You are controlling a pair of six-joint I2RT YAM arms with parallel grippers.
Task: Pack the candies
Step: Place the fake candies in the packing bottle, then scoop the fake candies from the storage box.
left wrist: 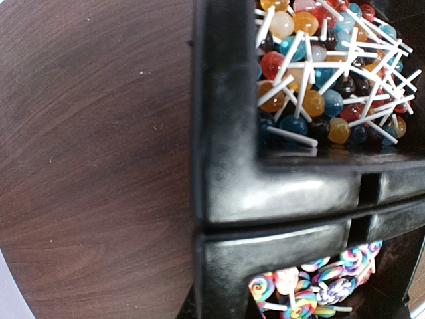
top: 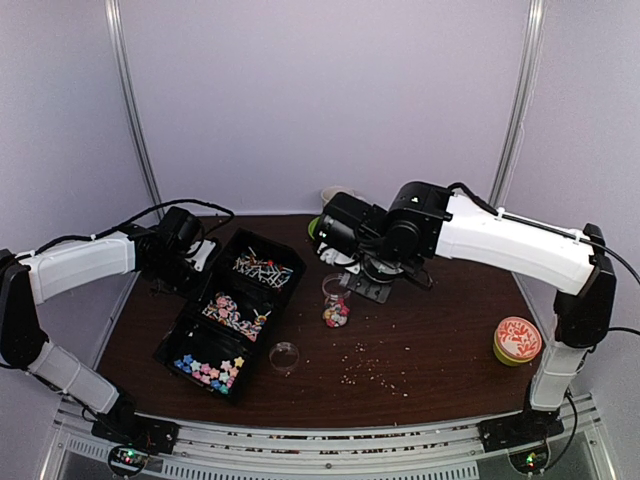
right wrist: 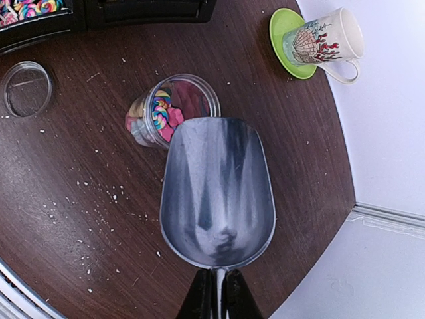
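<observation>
My right pincer (right wrist: 216,296) is clenched on the thin handle of a metal scoop (right wrist: 217,193), fingers pressed together on either side of it. The scoop's wide lip points at a small clear jar (right wrist: 174,109) that stands to the right of the black tray (top: 196,300). From the wrist view, the lip overlaps the jar's rim, but I cannot tell whether they touch. The jar holds a few candies (right wrist: 161,114), including pink pieces and a rainbow swirl.

My left pincer (top: 197,262) is at the tray's left wall, beside the middle compartment. It is gripping the wall.

The tray has three compartments in a row.
- **Far compartment:** round lollipops (left wrist: 319,73) in orange, blue and red, with white sticks.
- **Middle compartment:** striped swirl lollipops (left wrist: 312,292).
- **Near compartment:** pastel star pieces (top: 205,370).

A clear round lid (top: 284,355) lies flat just right of the tray's near corner. Pale crumbs (top: 375,365) are scattered on the brown table (top: 440,300) further right. An orange-patterned tin (top: 517,340) sits well to the right of the tray. A patterned cup on a green saucer (right wrist: 325,40) stands beyond the tray's far right corner.
</observation>
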